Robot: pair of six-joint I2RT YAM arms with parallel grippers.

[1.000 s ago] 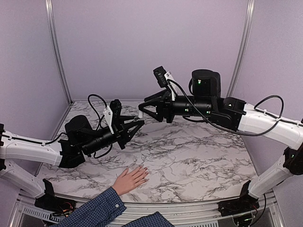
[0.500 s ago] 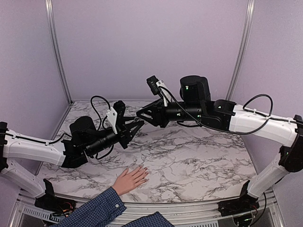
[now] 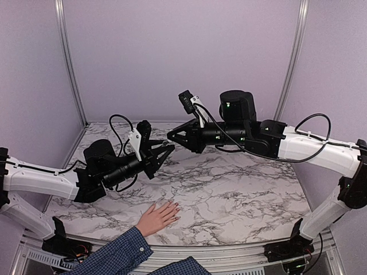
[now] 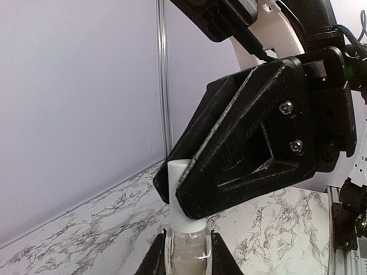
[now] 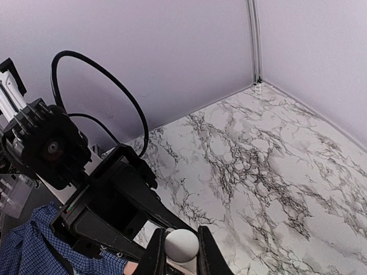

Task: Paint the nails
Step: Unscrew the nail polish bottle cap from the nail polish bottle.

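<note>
right fingers (image 3: 171, 137): just pinched shut on white cap (image 4: 176, 170) | left fingers (image 3: 166, 150): pinching bottle (image 4: 186, 258) | likely uncapping next; nails (image 3: 175, 213), lower centre, waiting

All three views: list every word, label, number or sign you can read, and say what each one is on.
No readable text in any view.
The clear bottle and its white cap show no label.
The robot arms carry only green lights, no lettering.
The plaid sleeve and marble table bear no writing.
</note>
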